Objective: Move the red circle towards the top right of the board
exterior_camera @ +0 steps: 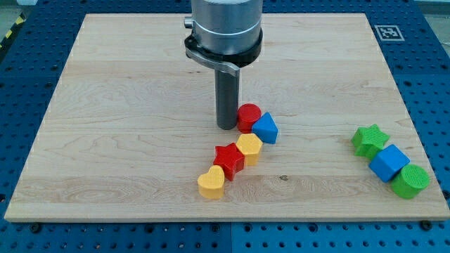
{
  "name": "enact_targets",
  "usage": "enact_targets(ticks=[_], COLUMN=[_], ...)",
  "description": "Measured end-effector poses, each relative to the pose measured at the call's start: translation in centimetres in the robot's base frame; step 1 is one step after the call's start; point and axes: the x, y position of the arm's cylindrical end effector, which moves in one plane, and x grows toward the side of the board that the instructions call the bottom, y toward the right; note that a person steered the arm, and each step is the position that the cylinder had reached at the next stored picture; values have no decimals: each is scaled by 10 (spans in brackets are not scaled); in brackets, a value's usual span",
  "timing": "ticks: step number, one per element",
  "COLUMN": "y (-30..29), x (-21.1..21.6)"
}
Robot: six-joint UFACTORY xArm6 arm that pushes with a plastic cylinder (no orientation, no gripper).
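Note:
The red circle stands near the middle of the wooden board. My tip rests on the board right against the red circle's left side. A blue block touches the red circle on its right. Below them a yellow hexagon, a red star and a yellow heart run in a diagonal line down to the view's left.
At the view's right edge of the board sit a green star, a blue cube and a green cylinder, close together in a diagonal row. A marker tag is at the top right corner.

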Motion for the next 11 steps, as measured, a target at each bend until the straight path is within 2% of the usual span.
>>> enact_targets(ticks=[2, 3, 9, 11], y=[12, 31, 166, 199], x=[20, 15, -151, -156])
